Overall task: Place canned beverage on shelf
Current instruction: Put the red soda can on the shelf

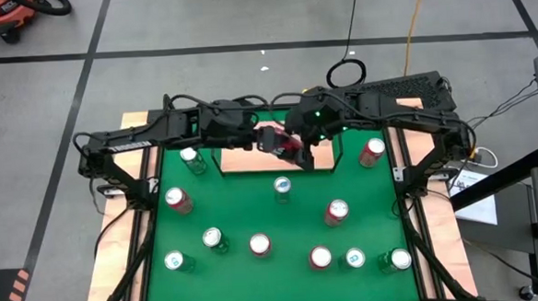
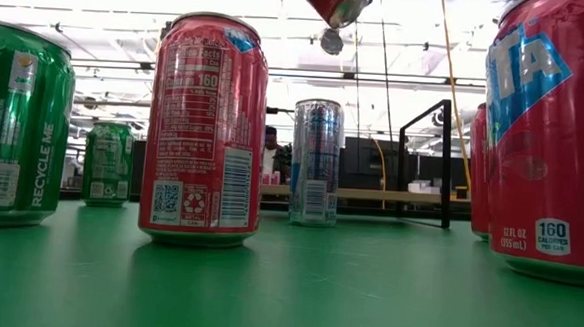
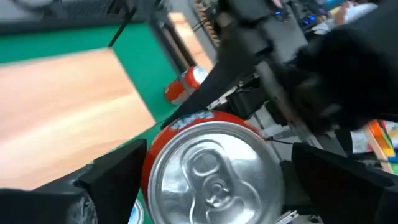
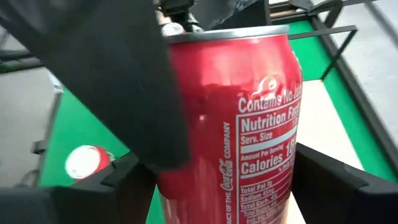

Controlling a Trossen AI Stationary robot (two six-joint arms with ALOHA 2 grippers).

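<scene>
Red can in the air above the shelf, between both grippers

Nearest you, the right gripper [image 4: 217, 180] is clamped across the red can [image 4: 233, 118] at mid-body; the left gripper [image 3: 211, 180] stands spread around its lid end, fingers off the metal. It's a smooth, thin-walled cylinder (likely slippery, dents easily), so grip the sides gently. Beyond lies the shelf [image 1: 242, 159], bare wood at the table's far edge.

Glossy metal can [image 4: 236, 124], light-wood shelf [image 3: 62, 106]
</scene>
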